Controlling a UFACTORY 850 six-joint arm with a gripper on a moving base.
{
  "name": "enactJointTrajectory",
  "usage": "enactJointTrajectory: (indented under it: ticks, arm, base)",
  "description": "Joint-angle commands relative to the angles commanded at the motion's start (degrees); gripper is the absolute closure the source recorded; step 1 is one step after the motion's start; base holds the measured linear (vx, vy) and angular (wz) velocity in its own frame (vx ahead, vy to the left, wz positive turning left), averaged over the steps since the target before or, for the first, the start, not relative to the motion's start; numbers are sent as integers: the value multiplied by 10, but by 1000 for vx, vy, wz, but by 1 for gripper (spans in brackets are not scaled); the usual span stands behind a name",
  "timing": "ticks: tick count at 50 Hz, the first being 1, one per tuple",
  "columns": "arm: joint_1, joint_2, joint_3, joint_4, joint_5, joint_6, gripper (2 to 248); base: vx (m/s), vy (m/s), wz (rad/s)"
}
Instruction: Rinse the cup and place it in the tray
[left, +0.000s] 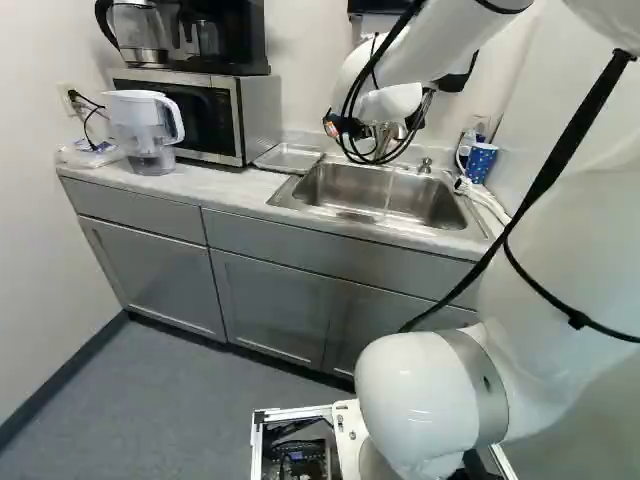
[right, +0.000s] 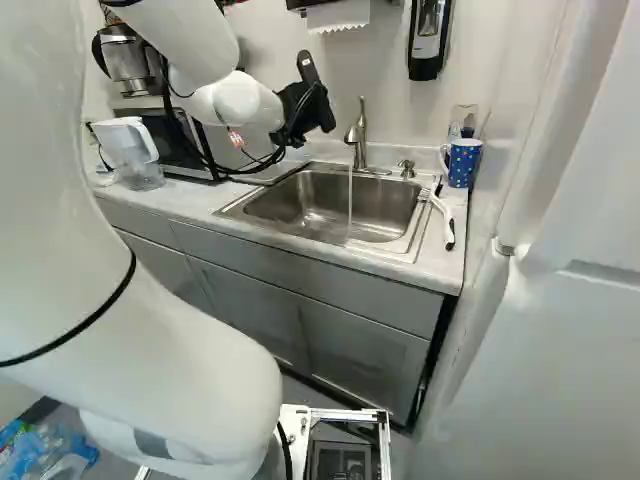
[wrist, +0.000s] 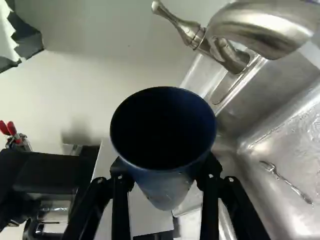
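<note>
Dark blue cup (wrist: 162, 176), plain and tapering towards its base, is the item in hand. Jaws: parted by the width of the cup's lower part, one finger on either side, both touching it; held. Cup position: near the sink (right: 385, 205), close to the faucet (right: 358, 135) at its back edge. Cup is tilted, dark mouth towards the wrist camera. Cannot tell whether it is directly above the basin. Inside of the cup too dark to read.

Arm (right: 235, 103): reaches over the back left part of the sink in the right base view.

Water (right: 350, 200): thin stream falling from the faucet into the sink. One small piece of metal cutlery (wrist: 280, 177) lies on the sink's floor.

Tray (left: 288, 157): shallow, metal, just beside the sink on its left, on the tabletop (left: 230, 190).

Further left of the sink: microwave (left: 238, 118), with a glass kettle (left: 138, 30) and a black coffee machine (left: 240, 40) on top. Clear pitcher with white lid and handle (left: 150, 130), left of the sink beyond the tray.

Right of the sink: blue spotted mug (right: 464, 163), upright; near it, a white brush-like tool (right: 437, 207) with a black end, lying along the sink's right edge. Low metal knob (right: 406, 168) at the sink's back edge, right of the faucet.

Wall behind the sink: paper towel (right: 340, 15) and black-and-white dispenser (right: 428, 40). Grey cabinets (left: 270, 300) below the sink.
</note>
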Motion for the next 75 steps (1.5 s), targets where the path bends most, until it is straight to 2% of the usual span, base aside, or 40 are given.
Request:
enactJointTrajectory:
  ticks: [75]
  arm:
    - [0,0,0,0,0,-452,124]
  base:
    - [0,0,0]
